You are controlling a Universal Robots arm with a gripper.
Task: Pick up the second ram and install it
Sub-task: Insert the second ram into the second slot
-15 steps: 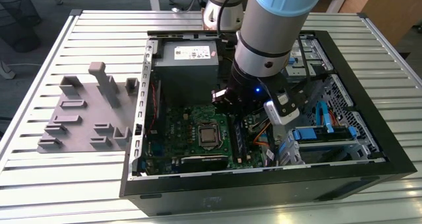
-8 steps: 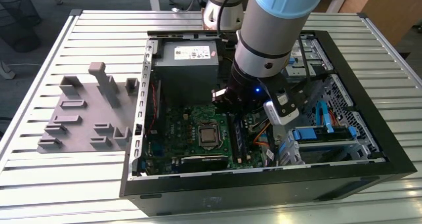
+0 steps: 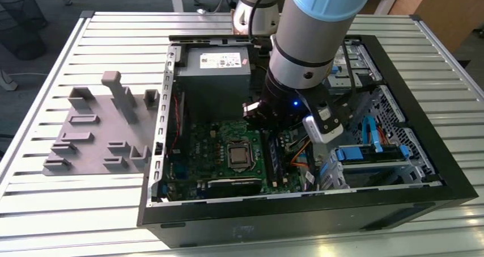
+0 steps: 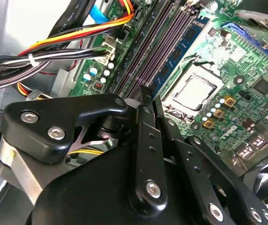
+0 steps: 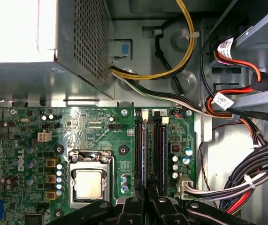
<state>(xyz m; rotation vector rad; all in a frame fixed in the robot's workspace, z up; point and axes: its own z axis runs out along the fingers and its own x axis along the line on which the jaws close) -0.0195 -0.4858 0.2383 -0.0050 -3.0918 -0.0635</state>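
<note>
Now: arm reaches down into open PC case (image 3: 302,214), which lies on slatted counter (image 3: 76,211). Fingers (image 5: 158,204) sit over the mem. slots (image 5: 164,150) on the mobo, betw. CPU socket (image 5: 89,183) and the cable bundle (image 5: 246,183).

Fingers: drawn together, tips meeting in a narrow point w/ hardly any gap, in both wrist views.

Second ram (image 5: 145,150): slim stick seen edge-on in first wrist view, standing upright in a slot on the CPU side of the row, parallel to its neighbours. It runs straight away from the fingertips; tips are at its near end, in line w/ it. Cannot tell whether tips touch the edge or hang just above. In ext. view same stick (image 3: 274,155) lies low at board level, just below the wrist.

Grey holder tray (image 3: 90,149) on counter at ext. view's left, well apart from case. PSU (image 3: 215,61) at far end of case.
</note>
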